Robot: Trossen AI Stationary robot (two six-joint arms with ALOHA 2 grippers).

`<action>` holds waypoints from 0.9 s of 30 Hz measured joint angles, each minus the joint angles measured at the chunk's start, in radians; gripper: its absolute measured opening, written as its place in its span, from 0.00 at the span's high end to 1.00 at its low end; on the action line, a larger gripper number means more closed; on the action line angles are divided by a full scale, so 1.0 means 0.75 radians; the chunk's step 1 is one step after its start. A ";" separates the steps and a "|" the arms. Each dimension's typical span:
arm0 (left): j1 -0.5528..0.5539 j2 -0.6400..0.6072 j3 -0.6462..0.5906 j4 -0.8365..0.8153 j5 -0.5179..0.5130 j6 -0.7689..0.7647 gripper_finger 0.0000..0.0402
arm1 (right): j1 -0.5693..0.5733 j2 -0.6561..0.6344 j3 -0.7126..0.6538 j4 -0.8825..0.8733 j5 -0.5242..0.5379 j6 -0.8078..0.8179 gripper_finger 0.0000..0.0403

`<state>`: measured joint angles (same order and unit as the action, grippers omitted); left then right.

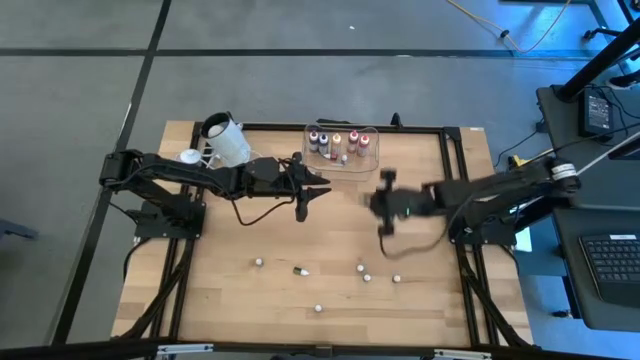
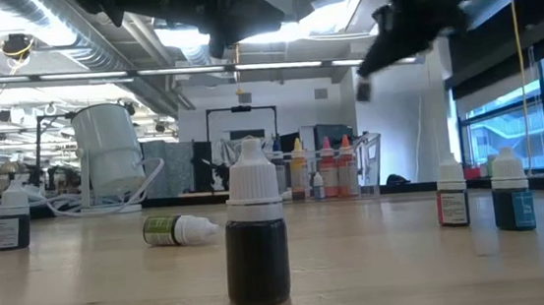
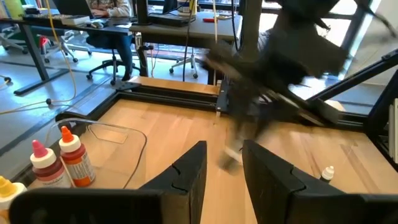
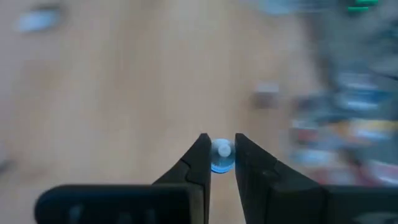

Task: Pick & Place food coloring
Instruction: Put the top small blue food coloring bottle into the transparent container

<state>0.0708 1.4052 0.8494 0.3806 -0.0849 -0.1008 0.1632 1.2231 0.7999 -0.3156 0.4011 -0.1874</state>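
Observation:
Several tiny food coloring bottles stand in the clear tub (image 1: 342, 145) at the far edge. Others rest on the table nearer to me: a dark one (image 2: 256, 238) upright, a green one (image 2: 180, 230) on its side, a red one (image 2: 452, 196) and a blue one (image 2: 513, 193) upright. My right gripper (image 4: 221, 142) hovers above the table's middle (image 1: 386, 203), shut on a small blue bottle (image 4: 222, 156). My left gripper (image 3: 224, 152) (image 1: 318, 188) is open and empty, level above the table just near of the tub. My right gripper pinches the small blue bottle between its two fingertips (image 4: 200, 152). The bottle's pale cap (image 4: 222, 149) faces the wrist camera. The fingers point down from above, and the bottle is lifted clear of the table.
A large white cup (image 1: 228, 140) stands on the far left part of the table beside a white cable. Loose bottles (image 1: 318, 309) are scattered over the near half. A black frame (image 1: 455, 180) edges the table. Bare wood lies between the two grippers.

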 joint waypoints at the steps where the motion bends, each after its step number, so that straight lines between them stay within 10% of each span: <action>1: 0.000 0.000 0.000 -0.002 0.000 0.000 0.75 | -0.059 -0.017 0.018 0.002 0.024 -0.011 0.87; 6: 0.000 0.000 0.001 -0.014 0.000 0.000 0.76 | -0.364 -0.029 0.072 0.083 -0.014 -0.042 0.86; 12: 0.000 0.001 0.001 -0.022 -0.002 0.001 0.76 | -0.675 0.113 0.064 0.279 -0.405 -0.002 0.86; 27: 0.003 0.001 0.001 -0.037 -0.004 0.024 0.75 | -0.860 0.562 0.292 0.245 -0.573 -0.001 0.86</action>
<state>0.0727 1.4055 0.8497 0.3528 -0.0875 -0.0830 -0.4820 1.6445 1.0186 -0.1315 -0.0284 -0.1885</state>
